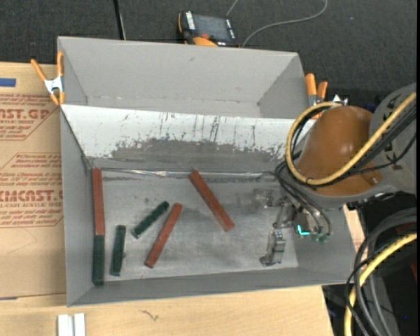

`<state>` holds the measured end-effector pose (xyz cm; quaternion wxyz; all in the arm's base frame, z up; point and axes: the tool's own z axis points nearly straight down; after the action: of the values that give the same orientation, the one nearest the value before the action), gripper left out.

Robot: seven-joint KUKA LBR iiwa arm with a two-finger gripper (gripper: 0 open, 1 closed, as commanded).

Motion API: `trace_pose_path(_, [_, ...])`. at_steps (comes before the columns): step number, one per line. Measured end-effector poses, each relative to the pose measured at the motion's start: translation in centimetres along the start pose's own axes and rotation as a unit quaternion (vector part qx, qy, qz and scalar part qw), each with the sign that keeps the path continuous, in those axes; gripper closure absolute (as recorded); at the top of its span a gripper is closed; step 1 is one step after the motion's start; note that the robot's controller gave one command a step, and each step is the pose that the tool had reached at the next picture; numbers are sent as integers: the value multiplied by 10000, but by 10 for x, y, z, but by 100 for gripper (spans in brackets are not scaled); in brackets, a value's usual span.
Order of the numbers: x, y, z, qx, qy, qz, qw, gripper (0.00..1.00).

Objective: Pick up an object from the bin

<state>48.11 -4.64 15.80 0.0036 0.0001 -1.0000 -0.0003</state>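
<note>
My gripper point(274, 249) hangs low over the bin floor near the right wall, with bare floor under it. The nearest loose thing is a red-brown flat stick point(211, 200), lying slantwise to the gripper's upper left and apart from it. Further left, a second red-brown stick point(163, 234) lies at a slant, and a short dark green stick point(150, 219) lies just beside it.
Along the bin's left wall stands a long red-brown stick point(97, 201) with a dark green stick point(98, 260) below it. Another dark green stick point(117, 250) lies next to those. The arm with its orange cover and cables hangs over the bin's right side.
</note>
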Motion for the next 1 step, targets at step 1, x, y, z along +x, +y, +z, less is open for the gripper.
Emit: trace_pose_path(1, [-68,92,50,-13,-49,-806,9967,0])
